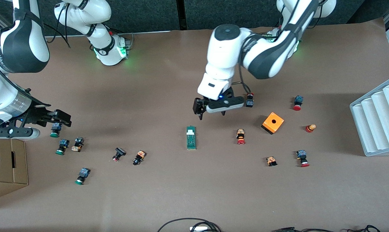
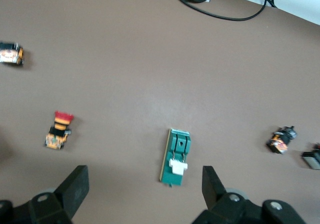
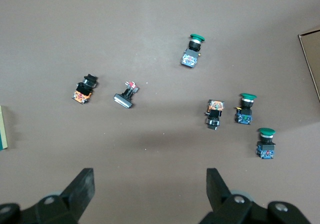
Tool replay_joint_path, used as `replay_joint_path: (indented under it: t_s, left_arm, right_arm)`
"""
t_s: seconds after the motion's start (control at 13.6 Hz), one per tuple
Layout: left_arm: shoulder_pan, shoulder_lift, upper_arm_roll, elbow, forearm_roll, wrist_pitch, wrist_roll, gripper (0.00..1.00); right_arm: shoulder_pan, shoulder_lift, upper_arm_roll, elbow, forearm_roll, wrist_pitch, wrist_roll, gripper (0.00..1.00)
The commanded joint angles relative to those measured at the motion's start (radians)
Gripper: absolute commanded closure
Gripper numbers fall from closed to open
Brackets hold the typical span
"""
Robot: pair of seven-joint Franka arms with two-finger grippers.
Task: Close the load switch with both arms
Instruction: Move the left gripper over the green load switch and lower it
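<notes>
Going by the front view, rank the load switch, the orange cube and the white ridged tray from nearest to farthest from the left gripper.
From the left gripper:
1. Load switch, just below it, nearer the camera.
2. Orange cube, toward the left arm's end.
3. White ridged tray, at the table's edge on that end.

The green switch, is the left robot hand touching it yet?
Apart. In the left wrist view the open fingers straddle bare table short of the switch; the front view shows the left gripper up in the air above it.
</notes>
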Motion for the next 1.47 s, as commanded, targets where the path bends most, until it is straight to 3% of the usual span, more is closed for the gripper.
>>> replay_joint_path:
  t_s: [0.0, 0.52, 0.66, 1.25, 1.4]
  left_arm:
    - [-0.048, 0.073, 0.003, 0.015, 0.180, 0.045, -0.146, 0.00]
    - [-0.171, 0.216, 0.006, -0.040, 0.746, 0.062, -0.643, 0.00]
    - [-0.215, 0.268, 0.009, -0.037, 0.894, 0.010, -0.746, 0.00]
    - [-0.335, 0.504, 0.011, 0.006, 1.297, -0.240, -1.022, 0.00]
    - [-0.353, 0.556, 0.011, 0.032, 1.344, -0.297, -1.067, 0.00]
  right_arm:
    - [0.000, 0.008, -0.001, 0.014, -0.008, 0.005, -0.010, 0.00]
    - [0.001, 0.012, -0.001, 0.013, -0.008, 0.005, -0.010, 0.00]
    - [0.001, 0.012, -0.001, 0.014, -0.008, 0.006, -0.010, 0.00]
    - [0.001, 0.014, -0.001, 0.013, -0.008, 0.006, -0.008, 0.00]
    - [0.003, 0.014, -0.001, 0.014, -0.008, 0.006, -0.007, 0.00]
